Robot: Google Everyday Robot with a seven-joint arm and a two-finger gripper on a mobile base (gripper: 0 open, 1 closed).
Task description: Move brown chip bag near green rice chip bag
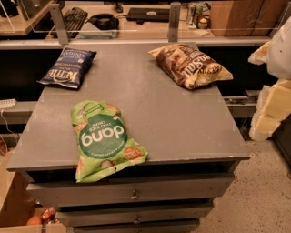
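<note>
Step 1, I reckon, nothing grabbed: brown chip bag (191, 65) lies far right, green rice chip bag (105, 139) near left, well apart. The gripper (272, 107) is probably that pale blur at right; can't tell its state. Next, reach for the brown one.

This looks like an office or a lab workroom. Along the top of the frame runs a wooden desk (18, 25) with a black keyboard (72, 20) at the upper left and a closed dark laptop (148, 13) at the top centre. A cardboard box (236, 16) stands at the upper right. The middle is filled by a grey metal cabinet (173, 113) with drawers (132, 193) along the bottom. A white power strip (7, 103) shows at the left edge, and the speckled hard floor (254, 200) at the lower right. The robot's pale gripper (272, 107) sits at the right edge.
</note>
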